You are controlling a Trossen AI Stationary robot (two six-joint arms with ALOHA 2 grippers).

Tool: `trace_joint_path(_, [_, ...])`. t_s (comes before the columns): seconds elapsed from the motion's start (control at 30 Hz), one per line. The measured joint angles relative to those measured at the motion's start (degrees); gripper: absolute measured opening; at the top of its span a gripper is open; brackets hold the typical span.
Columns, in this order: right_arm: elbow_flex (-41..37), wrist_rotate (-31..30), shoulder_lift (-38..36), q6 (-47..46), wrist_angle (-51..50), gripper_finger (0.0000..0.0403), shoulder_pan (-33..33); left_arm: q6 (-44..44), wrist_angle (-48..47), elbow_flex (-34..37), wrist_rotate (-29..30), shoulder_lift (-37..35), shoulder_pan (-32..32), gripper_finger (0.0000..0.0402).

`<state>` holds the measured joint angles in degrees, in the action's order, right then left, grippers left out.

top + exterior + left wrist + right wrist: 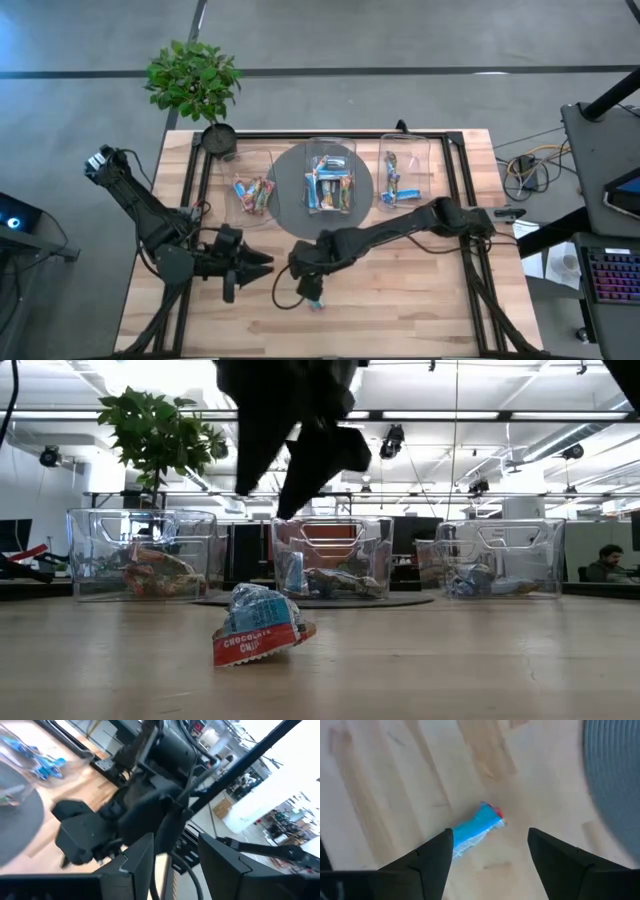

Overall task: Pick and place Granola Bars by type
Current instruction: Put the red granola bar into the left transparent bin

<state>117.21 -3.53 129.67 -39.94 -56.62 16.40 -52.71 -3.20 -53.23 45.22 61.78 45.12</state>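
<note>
One granola bar (pixel 475 829) in a blue wrapper with a red end lies flat on the wood near the table's near edge, also seen in the high view (pixel 316 303) and the low view (pixel 262 630). My right gripper (pixel 490 837) hovers open above it, fingers pointing down on either side, not touching. The low view shows clear air between the right gripper (pixel 262 500) and the bar. My left gripper (pixel 262 265) waits open to the left, pointing at the right arm. Other bars lie in three clear bins.
Three clear bins stand in a row toward the far side: left bin (pixel 252 190), centre bin (pixel 330 175) on a grey round mat (pixel 290 195), right bin (pixel 404 175). A potted plant (pixel 195 80) stands at the far left corner. Bare wood surrounds the bar.
</note>
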Motion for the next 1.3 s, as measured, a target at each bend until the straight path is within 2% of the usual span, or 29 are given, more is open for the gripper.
trace_joint_path(0.17, [-0.46,1.96,1.79,-9.93,4.59,0.0242,0.16,0.62,-0.38,0.00,3.32,0.00,0.00,0.0138])
trace_joint_path(0.3, [-0.64,1.97,4.34,-16.70,4.45,0.0244,0.65,0.57,-0.33,0.02,3.40,0.00,0.00,0.0138])
trace_joint_path(0.47, [-0.59,1.61,6.95,-17.79,4.67,0.0251,1.60,0.55,-0.37,0.02,3.45,0.00,0.00,0.0138])
trace_joint_path(0.6, [-0.77,-1.08,9.17,-19.79,3.64,0.0253,1.81,0.36,-0.34,0.02,3.49,0.00,0.00,0.0138])
trace_joint_path(0.77, [-0.53,-1.78,10.34,-15.98,3.60,0.0244,2.14,0.27,-0.39,0.02,3.50,0.02,0.02,0.0138])
trace_joint_path(0.9, [-0.61,-1.58,10.13,-15.35,3.15,0.0198,2.08,0.13,-1.55,0.02,3.46,0.02,0.02,0.0138])
trace_joint_path(1.07, [-0.82,-2.94,8.89,-14.43,4.83,0.0105,1.71,-3.25,-6.78,0.02,3.37,0.02,0.07,0.0138])
trace_joint_path(1.2, [-0.86,-5.25,5.98,-14.02,6.25,0.0041,0.47,-11.43,-15.49,0.02,3.46,0.02,0.07,0.0138])
trace_joint_path(1.3, [-0.86,-9.24,3.40,-15.14,6.73,0.0022,-0.75,-17.72,-21.24,0.04,5.94,-0.11,1.26,0.0138])
